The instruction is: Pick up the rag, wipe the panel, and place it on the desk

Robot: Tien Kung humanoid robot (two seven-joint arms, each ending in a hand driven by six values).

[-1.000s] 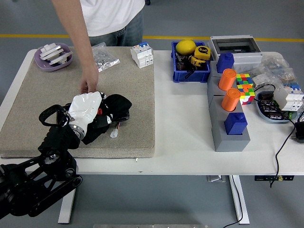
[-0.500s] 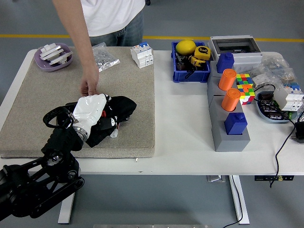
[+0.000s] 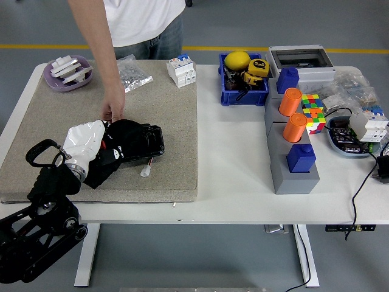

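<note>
Your left hand [image 3: 85,141], the white-shelled one, lies flat on the beige panel [image 3: 176,131] with its dark fingers [image 3: 146,139] nearly closed on the black rag [image 3: 124,146], gripping it. The rag sits directly under and just ahead of the palm, toward the panel's middle, with its long axis running left to right, roughly in line with your forearm. That is the relation your next stroke turns on: the cloth trails along the same line you sweep, so a pull or push along the forearm should carry it, while a sideways move may let it slip out from between the fingers. The wrist is low and the arm comes in from the lower left corner. A person's hand [image 3: 113,111] rests on the panel just beyond your hand, touching or nearly touching the rag's far edge, so keep your sweep clear of it. The right arm is out of view.
</note>
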